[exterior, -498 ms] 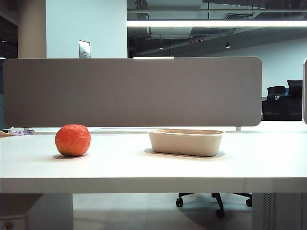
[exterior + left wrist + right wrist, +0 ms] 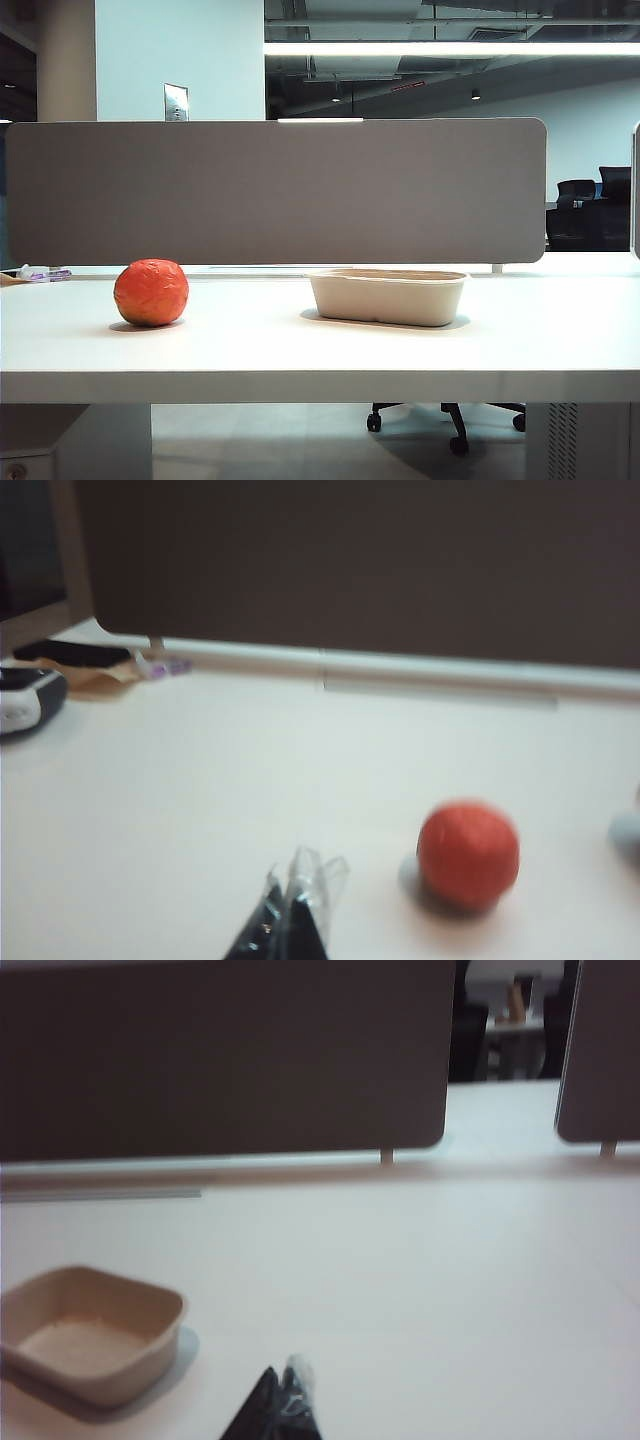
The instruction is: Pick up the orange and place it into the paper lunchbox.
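With both the left gripper (image 2: pixel 290 905) and right gripper (image 2: pixel 285 1400) closed and empty, the round orange (image 2: pixel 151 292) may roll if nudged, missing the lunchbox (image 2: pixel 388 296) to its right.

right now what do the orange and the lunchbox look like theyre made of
The orange: real-looking fruit peel, reddish-orange, wrinkled and slightly glossy, though it could be a replica. The paper lunchbox: likely moulded paper pulp, matte beige with a rolled rim and no sheen.

The orange (image 2: pixel 151 292), at the left of the exterior frame, is reddish-orange with a wrinkled sheen. The paper lunchbox (image 2: pixel 388 297), right of centre, is plain beige-white. Both sit on a white table (image 2: pixel 300 350) before a grey-brown divider panel (image 2: pixel 275 190).
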